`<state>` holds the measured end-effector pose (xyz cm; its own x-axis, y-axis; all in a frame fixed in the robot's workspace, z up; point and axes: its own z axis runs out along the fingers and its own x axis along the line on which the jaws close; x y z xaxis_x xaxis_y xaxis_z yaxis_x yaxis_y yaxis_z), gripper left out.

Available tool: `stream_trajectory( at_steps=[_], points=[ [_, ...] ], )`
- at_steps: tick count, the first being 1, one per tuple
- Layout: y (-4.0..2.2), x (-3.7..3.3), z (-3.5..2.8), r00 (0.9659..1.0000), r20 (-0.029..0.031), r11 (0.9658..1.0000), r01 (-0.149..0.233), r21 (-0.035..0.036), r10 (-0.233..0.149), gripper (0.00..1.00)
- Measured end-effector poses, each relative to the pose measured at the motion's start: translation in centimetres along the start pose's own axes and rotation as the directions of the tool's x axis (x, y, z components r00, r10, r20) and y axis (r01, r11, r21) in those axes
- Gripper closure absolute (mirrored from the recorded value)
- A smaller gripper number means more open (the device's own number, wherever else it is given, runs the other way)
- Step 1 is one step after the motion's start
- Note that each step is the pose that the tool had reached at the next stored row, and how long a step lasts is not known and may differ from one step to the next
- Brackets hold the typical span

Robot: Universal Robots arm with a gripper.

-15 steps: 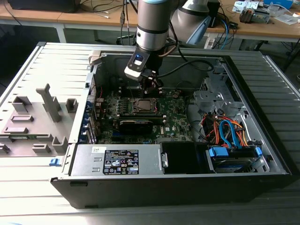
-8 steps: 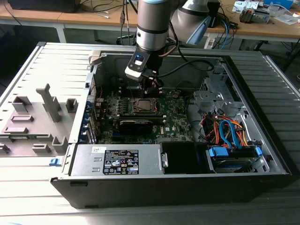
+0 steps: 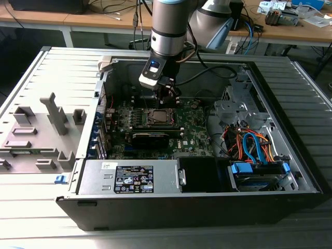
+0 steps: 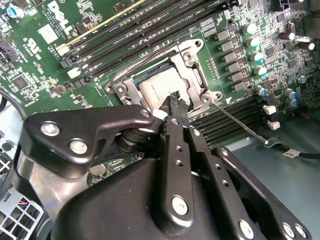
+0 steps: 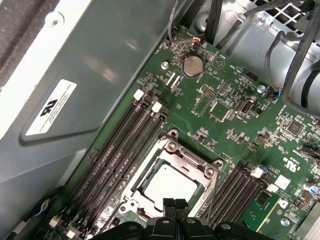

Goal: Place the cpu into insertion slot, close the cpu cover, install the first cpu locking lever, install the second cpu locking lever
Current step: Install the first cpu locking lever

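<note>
Cpu (image 4: 157, 86): small square chip with a pale silvery-grey top, lying flat in the insertion slot (image 5: 148, 175) on the green circuit board (image 5: 225, 100). The thin silver cpu cover (image 4: 192, 64) is folded down around it. Pincer (image 4: 175, 98): black fingers pressed together with nothing between them, tips low at the cover's edge beside the chip; whether they touch it cannot be told.

Matt silvery metal cpu (image 5: 167, 186), shiny metal cpu cover (image 5: 191, 159), glossy green circuit board (image 5: 225, 131)

Electronics lab or workshop, judging by wooden benches (image 3: 93, 22) strewn with cables (image 3: 113, 8) behind an opened computer case (image 3: 207, 207).
</note>
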<state>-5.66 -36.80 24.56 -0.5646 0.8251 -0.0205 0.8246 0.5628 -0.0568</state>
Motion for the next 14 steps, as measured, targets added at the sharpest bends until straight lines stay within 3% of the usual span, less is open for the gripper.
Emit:
stream_trajectory(
  at_steps=[14],
  points=[
    [0.0,0.0,0.0,0.9997,0.0014,0.9997,0.025,-0.0005,-0.025,0.89]
  ],
)
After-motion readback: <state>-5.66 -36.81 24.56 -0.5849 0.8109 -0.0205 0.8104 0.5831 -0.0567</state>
